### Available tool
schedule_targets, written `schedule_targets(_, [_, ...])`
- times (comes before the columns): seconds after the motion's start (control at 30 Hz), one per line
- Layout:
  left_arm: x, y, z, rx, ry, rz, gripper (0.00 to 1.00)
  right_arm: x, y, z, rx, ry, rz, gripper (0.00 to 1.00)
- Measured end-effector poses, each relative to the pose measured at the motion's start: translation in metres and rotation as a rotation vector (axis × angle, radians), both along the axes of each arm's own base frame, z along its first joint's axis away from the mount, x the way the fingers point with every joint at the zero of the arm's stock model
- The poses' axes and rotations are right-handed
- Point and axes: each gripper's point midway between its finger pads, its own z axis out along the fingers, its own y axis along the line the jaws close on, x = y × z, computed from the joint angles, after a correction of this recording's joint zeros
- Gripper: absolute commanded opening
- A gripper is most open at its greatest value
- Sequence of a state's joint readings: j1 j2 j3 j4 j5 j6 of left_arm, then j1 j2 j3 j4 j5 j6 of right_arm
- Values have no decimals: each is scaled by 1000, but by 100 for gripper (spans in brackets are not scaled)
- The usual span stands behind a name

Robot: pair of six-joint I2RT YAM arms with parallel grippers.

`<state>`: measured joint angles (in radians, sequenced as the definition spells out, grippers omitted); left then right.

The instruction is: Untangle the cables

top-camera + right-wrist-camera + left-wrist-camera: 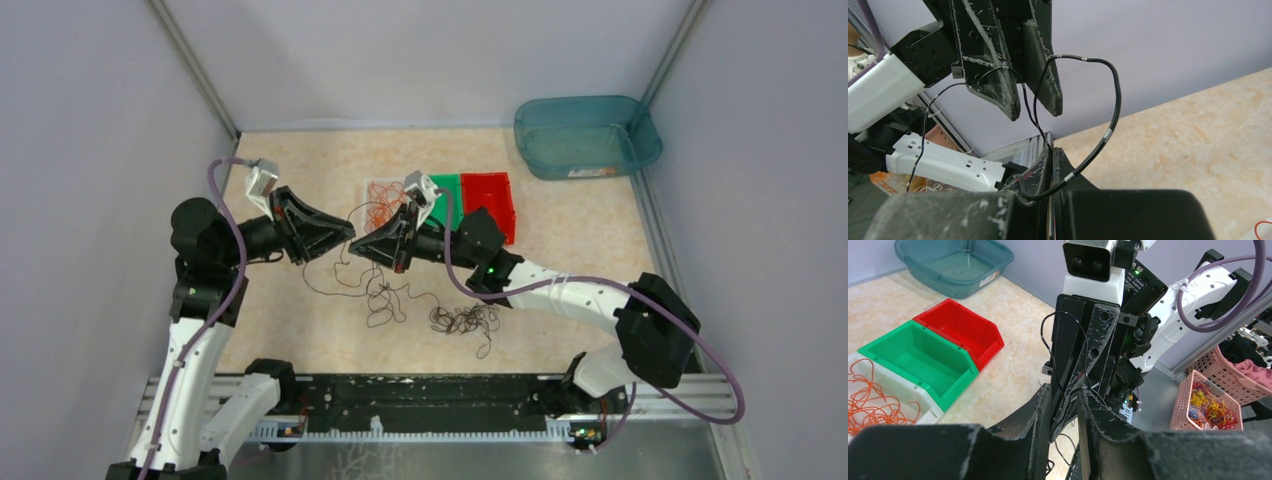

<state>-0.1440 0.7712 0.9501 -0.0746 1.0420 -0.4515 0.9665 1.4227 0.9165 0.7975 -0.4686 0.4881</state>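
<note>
Here, over the tabletop (590,270), your right gripper (1052,152) clamps a dark cable (1116,100) threading the left gripper (1035,114), its jaws parted. Pull hard and the tangle (462,320) toward the near edge may cinch tighter.

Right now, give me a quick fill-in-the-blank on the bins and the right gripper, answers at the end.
1. The bin holding the orange wires is ___.
2. The green bin sits between that bin and the ___ one.
3. The right gripper is ___ on a black wire.
Missing words: white; red; shut.
</note>
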Motion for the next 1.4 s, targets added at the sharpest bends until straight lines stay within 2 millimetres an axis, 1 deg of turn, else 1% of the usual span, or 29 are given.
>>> schedule_targets(0.13, [1, 0, 0, -1, 3, 2, 17, -1, 0, 0, -3, 3, 6, 0])
schedule_targets(0.27, [5, 0, -2, -2, 20, 9, 0, -4, 5, 5, 3, -2, 24, 0])
schedule_targets(0.33, [8, 0, -4, -1, 29, 13, 0, -5, 8, 4, -1, -1, 37, 0])
schedule_targets(0.37, [9, 0, -5, -1, 34, 13, 0, -5, 10, 4, -2, 1, 40, 3])
schedule_targets(0.4, [10, -1, -6, 0, 38, 13, 0, -5, 11, 3, -4, 4, 43, 9])
schedule_targets(0.43, [10, -1, -6, 1, 42, 13, 0, -5, 12, 3, -5, 6, 45, 17])
schedule_targets(0.5, [11, 0, -6, 2, 41, 18, 0, -5, 13, 2, -8, 13, 47, 21])
schedule_targets(0.57, [12, 0, -4, 4, 34, 21, 0, -5, 13, 1, -11, 13, 49, 28])
schedule_targets(0.63, [12, 0, 1, 4, 16, 22, 0, -5, 13, 1, -12, 16, 49, 44])
schedule_targets(0.67, [11, 0, 4, 5, 4, 23, 0, -5, 13, 1, -13, 17, 48, 49])
schedule_targets(0.77, [11, 1, 13, 9, -34, 28, 0, -4, 13, -1, -18, 24, 43, 59])
schedule_targets(0.87, [14, 4, 25, 15, -92, 60, 0, 1, 10, -6, -27, 37, 21, 70])
schedule_targets(1.0, [17, 8, 43, 23, -173, 108, 0, 7, -6, -24, -54, 69, -40, 78])
schedule_targets(1.1, [20, 11, 53, 30, -209, 141, 0, 13, -22, -33, -69, 82, -95, 81])
schedule_targets(1.2, [24, 14, 58, 45, -207, 166, 0, 17, -38, -39, -93, 66, -146, 83])
schedule_targets(1.3, [29, 15, 67, 59, -208, 183, 0, 14, -48, -45, -118, 40, -167, 84])
schedule_targets(1.4, [36, 17, 71, 73, -206, 208, 0, 13, -52, -63, -167, 33, -172, 84])
